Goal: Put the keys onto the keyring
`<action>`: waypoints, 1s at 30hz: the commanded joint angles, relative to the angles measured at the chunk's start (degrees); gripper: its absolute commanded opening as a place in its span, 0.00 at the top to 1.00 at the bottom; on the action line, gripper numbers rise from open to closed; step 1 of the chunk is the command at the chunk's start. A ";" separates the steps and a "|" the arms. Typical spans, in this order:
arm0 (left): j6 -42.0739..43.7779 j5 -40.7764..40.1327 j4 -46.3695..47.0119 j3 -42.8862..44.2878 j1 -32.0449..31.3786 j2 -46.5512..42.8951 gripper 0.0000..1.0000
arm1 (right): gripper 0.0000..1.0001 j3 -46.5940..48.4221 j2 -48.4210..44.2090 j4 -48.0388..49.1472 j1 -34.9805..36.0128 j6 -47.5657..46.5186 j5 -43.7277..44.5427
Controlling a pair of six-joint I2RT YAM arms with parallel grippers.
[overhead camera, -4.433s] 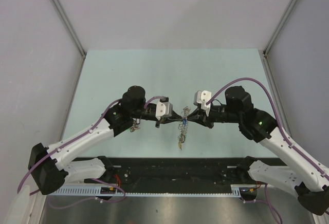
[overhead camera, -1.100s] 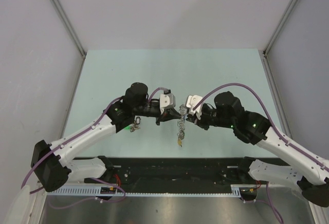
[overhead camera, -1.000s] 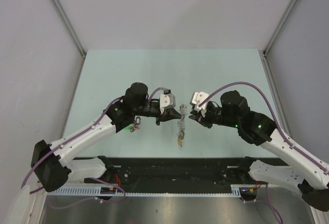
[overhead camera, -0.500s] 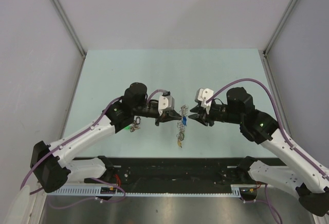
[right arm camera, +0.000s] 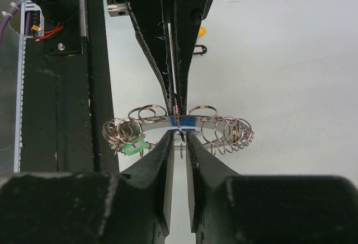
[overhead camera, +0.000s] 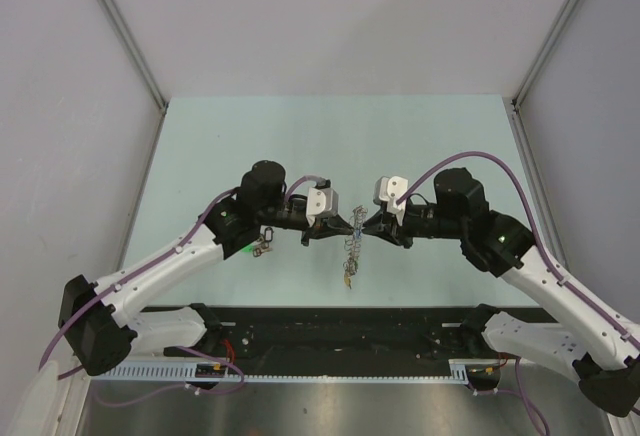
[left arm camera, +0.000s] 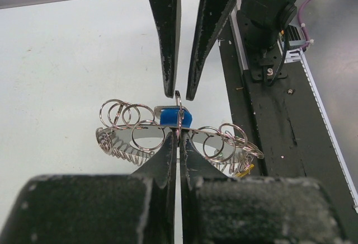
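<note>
The keyring [overhead camera: 351, 248], a silver band fringed with small rings, hangs above the table from my left gripper [overhead camera: 349, 228], which is shut on its top edge. In the left wrist view the left gripper [left arm camera: 179, 134] pinches the keyring [left arm camera: 140, 134] beside a blue tag [left arm camera: 169, 117]. My right gripper [overhead camera: 369, 224] faces it, tip to tip. In the right wrist view the right gripper [right arm camera: 179, 137] stands narrowly open, with a thin upright split ring between its tips and a small gap on each side. A green tag [right arm camera: 133, 148] hangs on the keyring [right arm camera: 156, 122].
Loose keys [overhead camera: 263, 247] lie on the pale green table [overhead camera: 200, 156] beside the left forearm. In the right wrist view they show as a yellow tag [right arm camera: 201, 31]. A black rail [overhead camera: 330, 326] runs along the near edge. Grey walls close in the sides.
The right gripper drew back from the keyring and widened a little, then came in again and narrowed. The left gripper kept its hold and barely moved.
</note>
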 commanded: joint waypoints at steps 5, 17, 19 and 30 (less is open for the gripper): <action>0.93 3.22 3.31 1.20 0.32 -1.49 1.00 | 0.97 0.25 0.22 1.91 -0.23 -0.31 -1.80; 0.84 3.13 2.26 1.99 0.06 -0.61 1.00 | 1.00 0.69 0.92 3.31 0.30 0.04 -2.24; 0.84 2.61 1.99 2.16 -0.03 -0.52 1.00 | 1.00 0.95 1.27 3.31 0.65 -0.05 -2.16; 1.45 1.64 -0.29 3.04 -0.64 0.62 1.00 | 1.00 2.09 2.51 3.31 1.71 -0.49 -0.49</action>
